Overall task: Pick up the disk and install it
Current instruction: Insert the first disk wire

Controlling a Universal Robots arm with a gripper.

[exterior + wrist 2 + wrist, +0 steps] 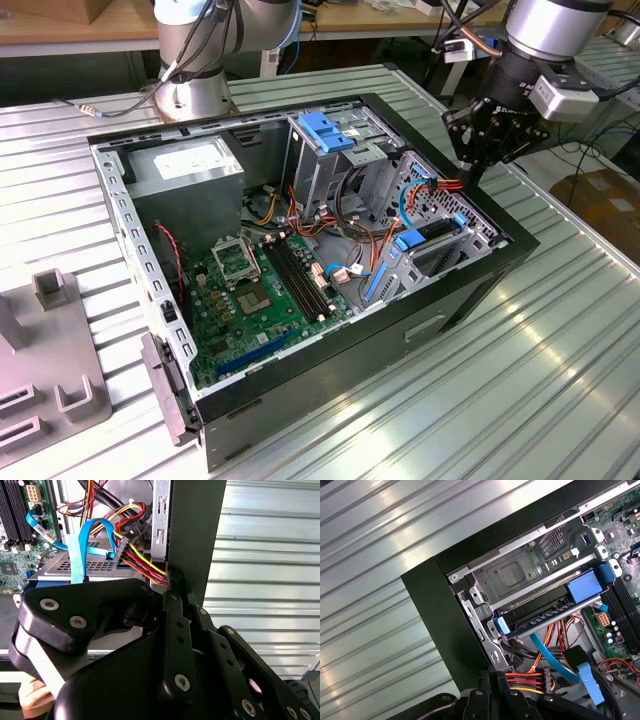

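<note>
The disk (540, 611), dark with a bright blue carrier frame, lies seated in the silver drive bay at the front corner of the open computer case (470, 290). In the exterior view the disk (432, 232) sits low in the case on that view's right. My gripper (470, 172) hangs just above that corner, over the case's edge. Its black fingers look shut with the end of some power wires between them. In both wrist views the fingertips (172, 577) stand at the end of the red, yellow and black power wires (525, 679). A blue data cable (547, 655) curls next to the disk.
A blue plastic bracket (325, 130) tops the silver drive cage at the back. The green motherboard (260, 290) and the power supply (190, 165) fill the case floor. A grey fixture (50, 380) stands on the ribbed table at the exterior view's left.
</note>
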